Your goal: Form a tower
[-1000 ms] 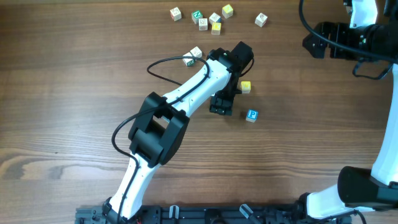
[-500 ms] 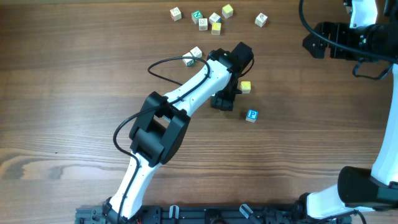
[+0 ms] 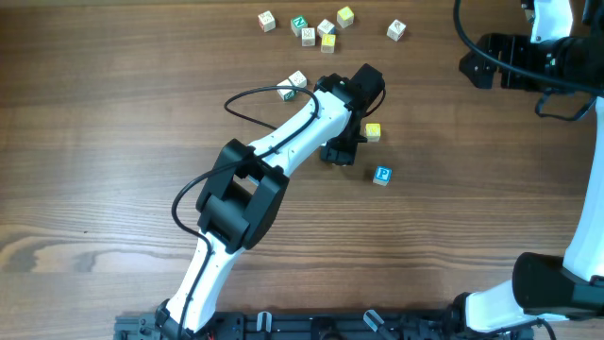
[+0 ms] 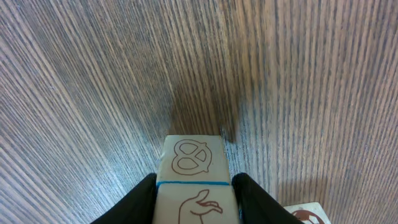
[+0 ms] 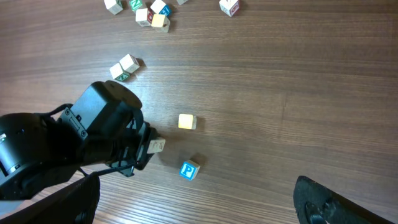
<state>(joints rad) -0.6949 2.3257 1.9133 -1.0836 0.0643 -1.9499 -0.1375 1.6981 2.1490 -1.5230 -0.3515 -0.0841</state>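
My left gripper point(image 3: 338, 151) reaches down to the table's middle and is shut on a pale wooden cube point(image 4: 191, 158). Its black fingers point(image 4: 140, 199) press the cube's two sides. The cube shows a hand drawing and sits on another with a brown pretzel drawing and a blue edge line. From the right wrist view the same stack point(image 5: 157, 145) peeks out between those fingers, resting on the wood. A tower of two cubes shows between my left gripper's fingers; every other cube I see lies single. My right gripper point(image 5: 199, 205) hovers high at the far right, open and holding nothing.
A yellow cube point(image 3: 373, 131) and a blue P cube point(image 3: 381, 175) lie just right of the left gripper. Two cubes point(image 3: 293, 85) sit behind the left arm. Several loose cubes point(image 3: 321, 30) cluster at the far edge, one point(image 3: 396, 30) apart. Another cube's corner point(image 4: 305, 213) shows nearby.
The left gripper's fingers have drawn together onto the pale cube. The left arm has barely shifted and the right arm has not moved.
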